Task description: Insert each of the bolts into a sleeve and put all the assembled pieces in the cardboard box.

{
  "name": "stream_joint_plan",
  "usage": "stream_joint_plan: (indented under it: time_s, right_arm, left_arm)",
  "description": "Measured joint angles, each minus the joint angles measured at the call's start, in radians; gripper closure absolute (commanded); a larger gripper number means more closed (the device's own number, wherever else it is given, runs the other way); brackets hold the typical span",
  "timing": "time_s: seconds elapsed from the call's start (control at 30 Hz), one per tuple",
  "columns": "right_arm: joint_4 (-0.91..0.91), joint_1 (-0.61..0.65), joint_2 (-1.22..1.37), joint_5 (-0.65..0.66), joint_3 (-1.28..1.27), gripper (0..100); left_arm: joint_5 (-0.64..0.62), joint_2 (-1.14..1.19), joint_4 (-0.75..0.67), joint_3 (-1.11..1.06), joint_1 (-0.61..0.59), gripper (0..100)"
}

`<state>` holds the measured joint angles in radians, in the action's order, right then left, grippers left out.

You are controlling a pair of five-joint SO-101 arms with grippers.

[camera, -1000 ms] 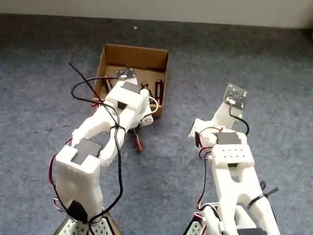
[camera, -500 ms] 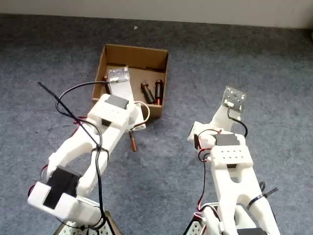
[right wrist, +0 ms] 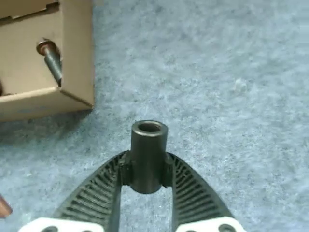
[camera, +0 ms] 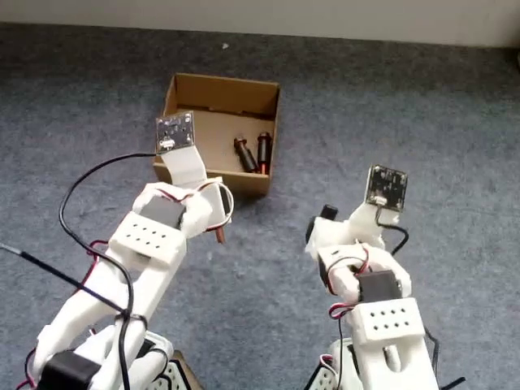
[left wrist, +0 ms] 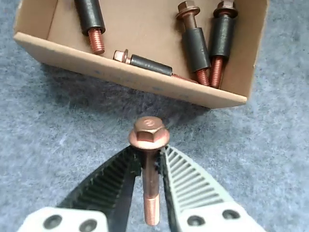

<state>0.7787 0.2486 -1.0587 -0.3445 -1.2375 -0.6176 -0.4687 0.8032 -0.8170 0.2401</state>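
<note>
One second on, raised the left fingers (left wrist: pixel 186 174), clamped on a bare bolt (left wrist: pixel 150 169) just outside the cardboard box's near wall. Shifted the right fingers (right wrist: pixel 193 188) back, closed tight round an empty sleeve (right wrist: pixel 147 154), apart from the bolt. Counted four sleeved pieces (left wrist: pixel 195 43) boxed; left this pair unjoined.

Table (camera: pixel 439 106): grey-blue, carpet-like nap | far edge: pale strip (camera: pixel 341 15) running the full width | surface: one small pale speck (camera: pixel 225 46) lying near that strip
</note>
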Motion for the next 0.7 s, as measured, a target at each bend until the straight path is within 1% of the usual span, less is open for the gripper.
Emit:
stream_joint_plan:
  time_s: [0.17, 0.37, 0.53, 0.6, 0.7]
  right_arm:
    - [0.000, 0.058, -0.127, 0.020, -0.061, 99.4]
    - [-0.009, 0.063, -0.282, 0.025, -0.127, 99.4]
    - [-0.137, 0.072, -0.457, 0.025, -0.279, 99.4]
    - [-0.186, 0.109, -0.539, 0.025, -0.353, 99.4]
    - [-0.210, 0.167, -0.669, 0.078, -0.431, 99.4]
  left_arm:
    - [0.020, -0.126, -0.023, -0.069, 0.002, 100]
    - [0.035, -0.301, -0.121, -0.209, 0.002, 100]
    - [0.135, -0.459, -0.236, -0.344, 0.002, 100]
    - [0.181, -0.509, -0.282, -0.394, 0.002, 100]
    - [0.218, -0.577, -0.334, -0.454, 0.002, 99]
